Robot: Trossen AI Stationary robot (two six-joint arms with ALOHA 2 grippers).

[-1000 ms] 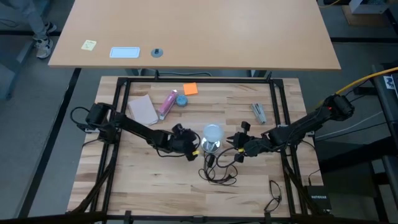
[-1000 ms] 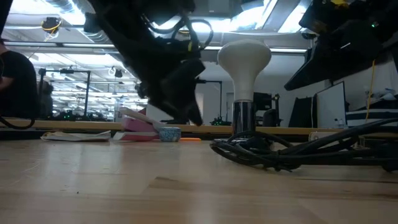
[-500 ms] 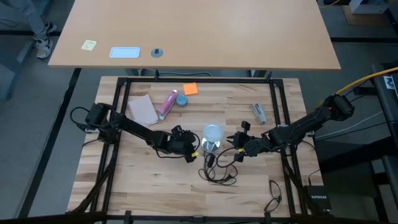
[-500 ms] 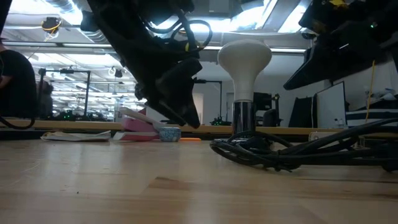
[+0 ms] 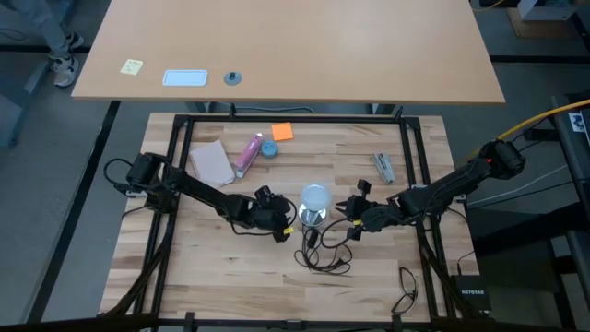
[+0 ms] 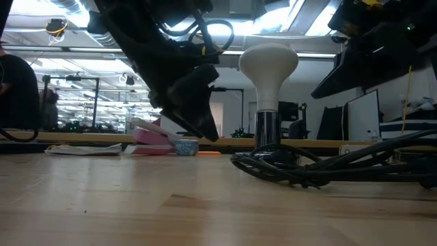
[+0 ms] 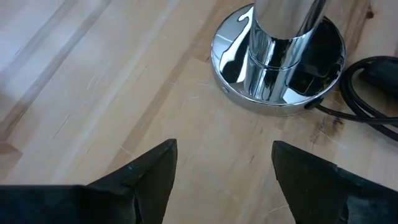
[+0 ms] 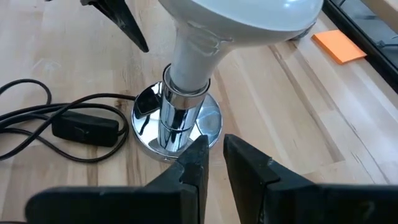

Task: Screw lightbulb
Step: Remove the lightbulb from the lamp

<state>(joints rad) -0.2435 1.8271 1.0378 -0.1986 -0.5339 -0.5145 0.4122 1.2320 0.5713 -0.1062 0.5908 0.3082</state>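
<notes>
Two grippers flank frosted lightbulb (image 5: 315, 195) (chrome base (image 7: 278, 74)): left fingers (image 7: 152, 174) spread, right fingers (image 8: 196, 165) nearly together.

In the high view, you have the lightbulb (image 5: 315, 196) at the frame's centre, standing upright in the lamp base (image 5: 313, 217) on the table (image 5: 221, 267). The left gripper (image 5: 288, 226) sits just left of the base, the right gripper (image 5: 348, 216) just right of it. The cord (image 5: 323, 254) coils below the base. At upper left of the table lie a pad (image 5: 211, 162) and a tube (image 5: 248, 153).
</notes>
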